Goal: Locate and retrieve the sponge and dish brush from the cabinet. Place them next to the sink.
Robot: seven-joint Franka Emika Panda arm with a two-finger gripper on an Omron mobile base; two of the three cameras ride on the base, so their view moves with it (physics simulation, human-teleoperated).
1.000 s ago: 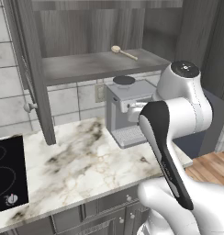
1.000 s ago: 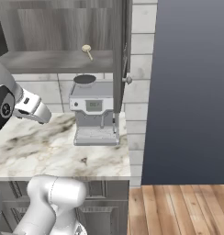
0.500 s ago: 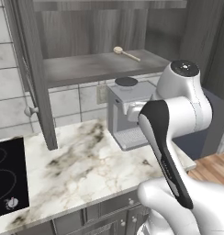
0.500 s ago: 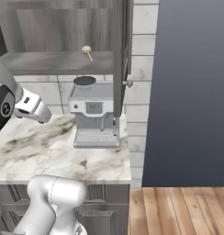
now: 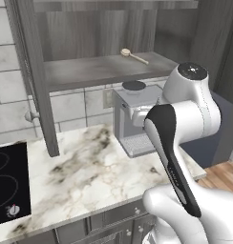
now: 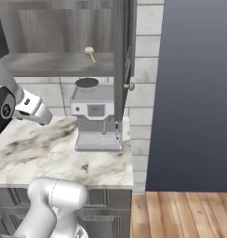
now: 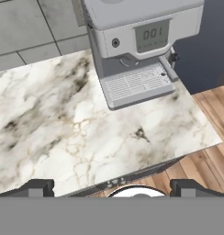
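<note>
You are looking at a kitchen corner with a white-brown marble counter [image 5: 90, 176] under grey wall tiles, and wooden floor [image 6: 185, 214] at the lower right of the right base view. At the far left of the left base view, a black stove top [image 5: 8, 188] sits at the counter's edge. Moving right, the open cabinet door [image 5: 35, 81] hangs down the left side of the frame, its round silver knob [image 5: 29, 116] pointing towards the tiles. The cabinet [image 5: 90, 28] fills the upper middle, and on its flat grey shelf [image 5: 94, 69] lies the dish brush [image 5: 133, 55], toward the upper right of centre, round head to the left and thin handle trailing right. In the right base view you find the same brush at the upper left centre, head away from you. Below the shelf stands a grey coffee machine [image 5: 135, 119] on the counter, against the tiles. Your arm's white bulk covers the right half of the left base view. In the hand view the gripper [image 7: 111, 187] hangs above the counter's front edge, its two dark finger tips [image 7: 38, 187] standing wide apart at the bottom corners, nothing between them. The coffee machine sits at the top of that view, a dark wall panel [image 6: 194, 93] to its right.
</note>
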